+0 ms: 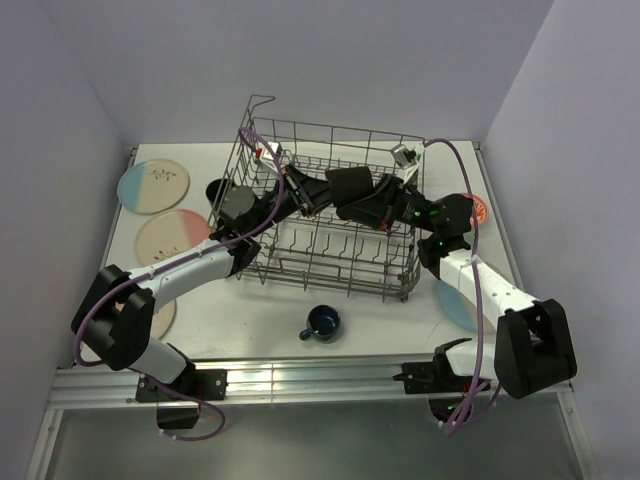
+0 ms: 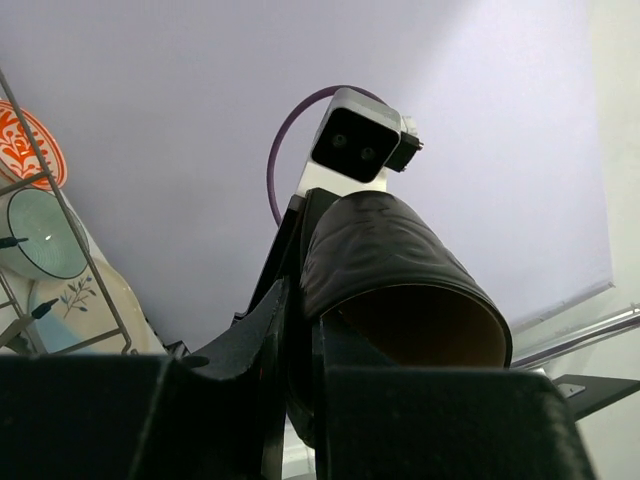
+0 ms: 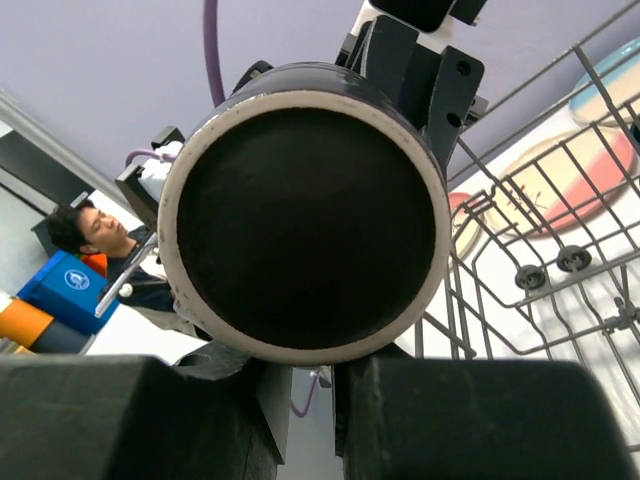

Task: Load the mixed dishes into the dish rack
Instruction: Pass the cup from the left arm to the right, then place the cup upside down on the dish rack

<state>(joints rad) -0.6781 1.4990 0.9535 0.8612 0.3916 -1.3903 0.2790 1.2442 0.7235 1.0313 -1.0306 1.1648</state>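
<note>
Handover, I think: left jaws clamp the dark mug [image 2: 400,270] above the dish rack [image 1: 330,268]; right jaws stand narrow at its base, grip unclear. Next, right must hold before left releases.

Diffuse, even overhead lighting; soft shadow beneath the dish rack [image 1: 330,262] on the table [image 1: 250,310]. Wrist views: near foreground dark, defocused; backgrounds bright.

No lettering or number is legible. Left of the right gripper [image 3: 305,400], a blue bin [image 3: 40,300] bears a round white emblem [image 3: 70,282], unreadable.
</note>
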